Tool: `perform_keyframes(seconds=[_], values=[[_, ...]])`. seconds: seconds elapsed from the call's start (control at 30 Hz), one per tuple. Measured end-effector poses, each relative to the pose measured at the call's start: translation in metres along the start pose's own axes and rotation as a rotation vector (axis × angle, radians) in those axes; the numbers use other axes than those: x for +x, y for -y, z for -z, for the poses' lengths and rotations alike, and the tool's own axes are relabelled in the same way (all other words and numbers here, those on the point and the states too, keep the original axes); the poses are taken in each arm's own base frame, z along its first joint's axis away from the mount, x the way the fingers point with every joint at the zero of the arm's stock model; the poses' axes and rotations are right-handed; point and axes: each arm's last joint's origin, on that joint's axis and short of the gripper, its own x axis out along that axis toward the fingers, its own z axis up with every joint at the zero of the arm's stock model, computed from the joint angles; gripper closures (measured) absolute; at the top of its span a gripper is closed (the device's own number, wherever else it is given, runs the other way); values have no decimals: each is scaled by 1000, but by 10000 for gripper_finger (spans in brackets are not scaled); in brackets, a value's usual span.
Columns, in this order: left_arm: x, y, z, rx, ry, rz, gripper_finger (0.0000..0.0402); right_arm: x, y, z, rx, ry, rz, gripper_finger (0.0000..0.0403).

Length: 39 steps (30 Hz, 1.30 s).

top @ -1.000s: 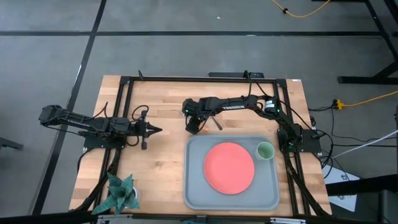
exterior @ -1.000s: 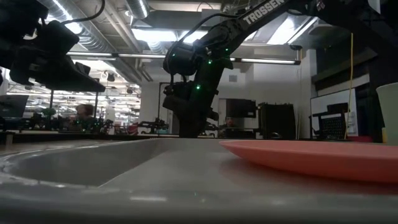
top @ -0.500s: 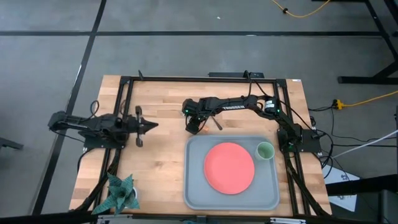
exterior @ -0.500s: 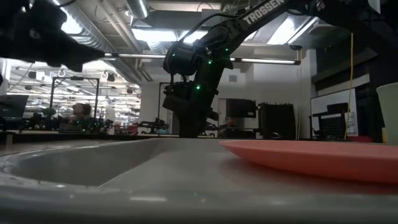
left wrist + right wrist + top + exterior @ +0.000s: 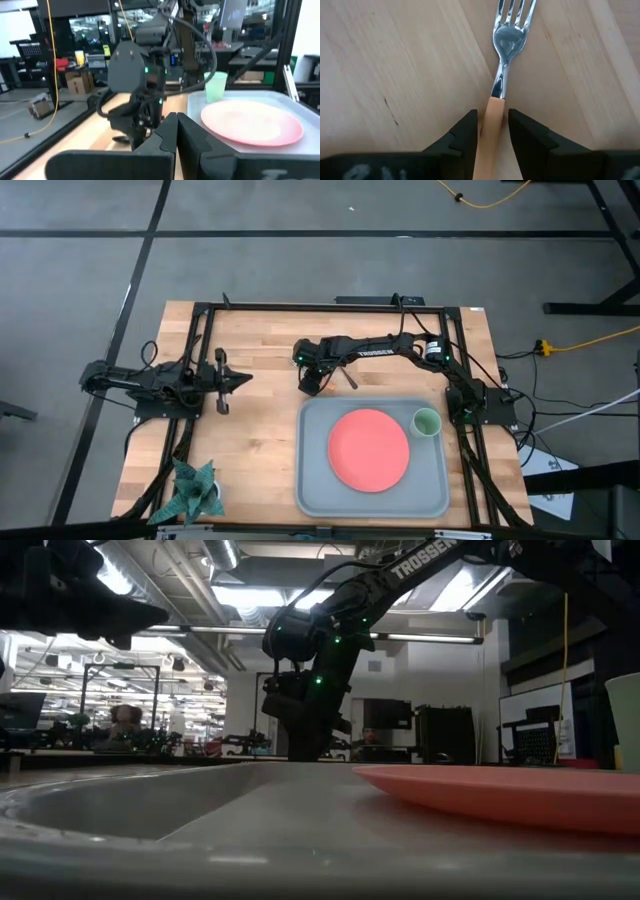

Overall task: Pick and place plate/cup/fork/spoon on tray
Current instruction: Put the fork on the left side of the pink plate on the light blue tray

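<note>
The coral-red plate and the pale green cup rest on the grey-blue tray at the table's near right. The fork lies flat on the wood beyond the tray's far left corner, silver tines pointing away from my right gripper, which is part open around its orange-tan handle. A slim dark spoon lies on the table just right of that gripper. My left gripper is shut and empty, hovering over the table's left part. My right gripper holds its two fingers part open astride the fork's orange-tan handle, close to where the handle meets the metal neck. The fingers come from above, pointing down, one on each side of the handle. The fork lies flat on the table.
A green star-shaped plant sits at the table's near left corner. A black frame runs along the table's far edge and both sides. Bare wood lies between the two grippers and left of the tray.
My left gripper has risen and drawn back a little toward the table's left edge, staying shut. My right gripper and the fork have kept still.
</note>
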Motion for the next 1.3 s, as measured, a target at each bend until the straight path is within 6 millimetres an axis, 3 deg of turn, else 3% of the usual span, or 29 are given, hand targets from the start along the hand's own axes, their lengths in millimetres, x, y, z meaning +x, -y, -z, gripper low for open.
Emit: perform_keyframes(seconds=[0.7, 0.87, 1.1, 1.3], values=[[0, 0, 1, 2, -5, 0, 401, 4, 0, 1, -30, -9, 2, 288], [0, 0, 1, 2, -6, 0, 401, 16, 0, 6, -22, -50, 14, 312], [0, -1, 1, 3, -7, -8, 401, 14, 0, 6, 20, -49, 11, 352], [1, -7, 1, 9, -9, -73, 401, 12, 0, 5, 57, -60, -22, 355]])
